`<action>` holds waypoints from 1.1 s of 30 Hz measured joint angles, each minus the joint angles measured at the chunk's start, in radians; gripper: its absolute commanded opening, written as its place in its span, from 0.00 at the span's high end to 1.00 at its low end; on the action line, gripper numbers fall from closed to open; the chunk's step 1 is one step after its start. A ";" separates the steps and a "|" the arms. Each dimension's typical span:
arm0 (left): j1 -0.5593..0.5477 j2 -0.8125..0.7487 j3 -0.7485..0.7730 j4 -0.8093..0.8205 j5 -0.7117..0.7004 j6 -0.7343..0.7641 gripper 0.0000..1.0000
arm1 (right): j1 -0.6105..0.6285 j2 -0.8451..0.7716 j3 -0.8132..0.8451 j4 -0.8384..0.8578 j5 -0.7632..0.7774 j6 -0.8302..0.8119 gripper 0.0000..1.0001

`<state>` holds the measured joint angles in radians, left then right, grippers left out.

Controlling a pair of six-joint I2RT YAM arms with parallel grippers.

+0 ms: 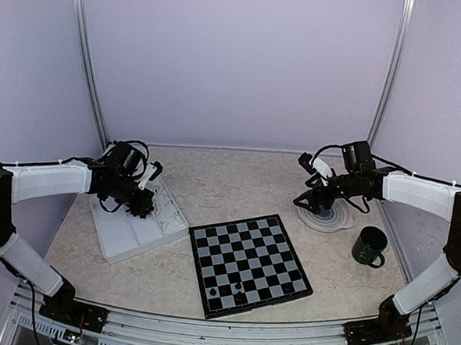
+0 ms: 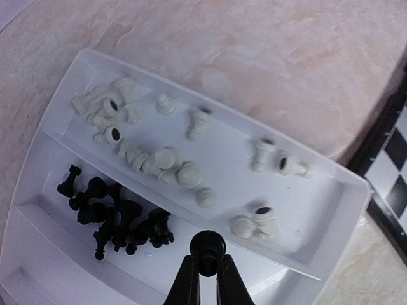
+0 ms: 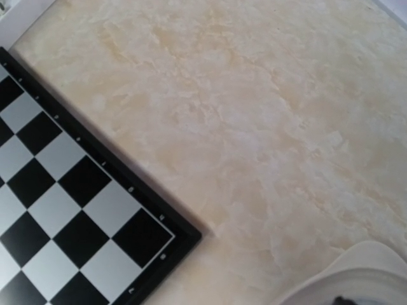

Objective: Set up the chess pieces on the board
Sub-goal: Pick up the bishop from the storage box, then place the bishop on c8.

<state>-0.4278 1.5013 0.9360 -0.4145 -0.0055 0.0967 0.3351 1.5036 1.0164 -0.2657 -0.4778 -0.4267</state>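
Over the white tray, my left gripper is shut on a black chess piece, held above the tray's middle compartment. A heap of black chess pieces lies to its left, and white chess pieces are scattered in the upper compartment. In the top view the left gripper hangs over the tray. The board lies at centre with a few black pieces on its near rows. My right gripper stands open, with nothing in it, beside the board's far right corner.
A round grey ringed plate lies under the right arm, and its rim shows in the right wrist view. A dark green mug stands right of the board. The board's edge lies just right of the tray.
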 measured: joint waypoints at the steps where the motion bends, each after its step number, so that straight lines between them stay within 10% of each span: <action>1: -0.038 -0.042 0.008 -0.020 -0.017 -0.013 1.00 | 0.000 0.000 0.000 0.000 0.002 0.000 0.13; 9: -0.436 -0.185 0.198 -0.063 -0.122 -0.116 1.00 | 0.000 0.010 0.000 0.001 0.030 -0.003 0.13; 16: -0.663 0.006 0.385 -0.045 -0.106 -0.137 1.00 | 0.000 0.022 0.000 0.002 0.071 -0.015 0.13; 33: -0.840 0.492 0.622 -0.018 0.145 -0.062 1.00 | 0.000 0.026 0.000 0.018 0.145 -0.029 0.13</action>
<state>-1.2682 1.9930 1.5578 -0.4324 0.1390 0.0349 0.3351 1.5299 1.0164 -0.2478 -0.3325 -0.4561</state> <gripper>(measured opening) 0.081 0.873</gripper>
